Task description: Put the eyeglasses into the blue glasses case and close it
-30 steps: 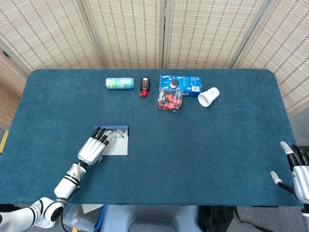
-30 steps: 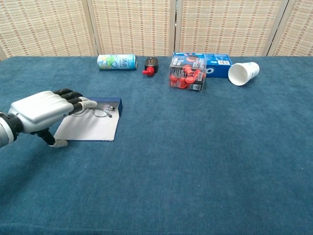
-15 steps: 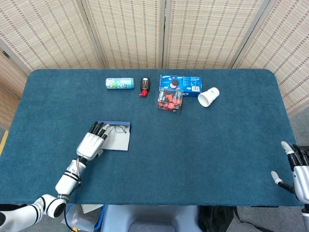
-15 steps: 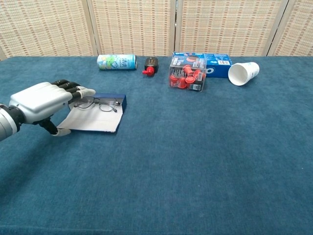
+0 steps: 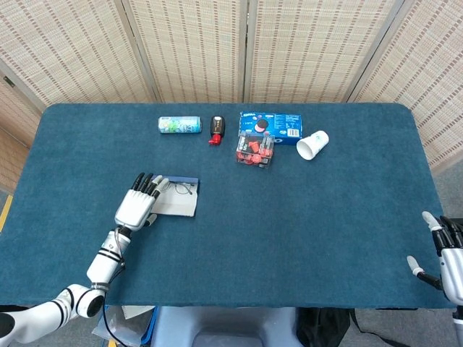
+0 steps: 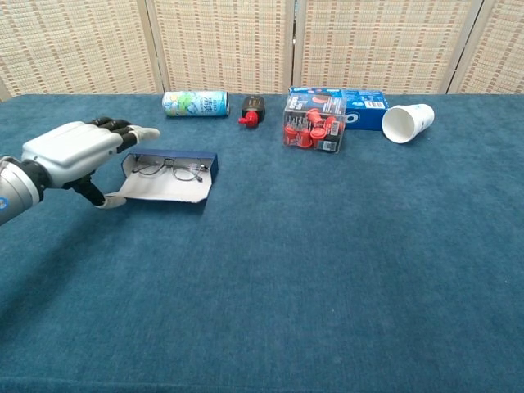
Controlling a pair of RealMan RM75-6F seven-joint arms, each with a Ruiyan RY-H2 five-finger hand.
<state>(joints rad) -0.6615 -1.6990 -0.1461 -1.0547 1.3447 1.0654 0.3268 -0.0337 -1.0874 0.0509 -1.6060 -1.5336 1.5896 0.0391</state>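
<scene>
The blue glasses case (image 6: 169, 164) lies open on the left of the table, its white flap (image 6: 161, 189) stretched toward me. The eyeglasses (image 6: 168, 170) rest inside against the blue wall. My left hand (image 6: 76, 152) is at the case's left end, fingers over its corner and thumb under the flap's left edge, pushing it up. In the head view the same left hand (image 5: 136, 207) sits just left of the case (image 5: 178, 203), with the eyeglasses (image 5: 182, 189) showing at its far side. My right hand (image 5: 449, 262) hangs off the table's near right corner, fingers apart and holding nothing.
Along the far side lie a green-white can (image 6: 195, 103), a black and red object (image 6: 252, 109), a clear box of red pieces (image 6: 312, 129), a blue snack box (image 6: 348, 103) and a tipped white cup (image 6: 407, 122). Blue cloth covers the table (image 6: 327, 270).
The left hand has moved away from me with the case. The white flap has tilted up and looks shorter. The right hand has stayed put.
</scene>
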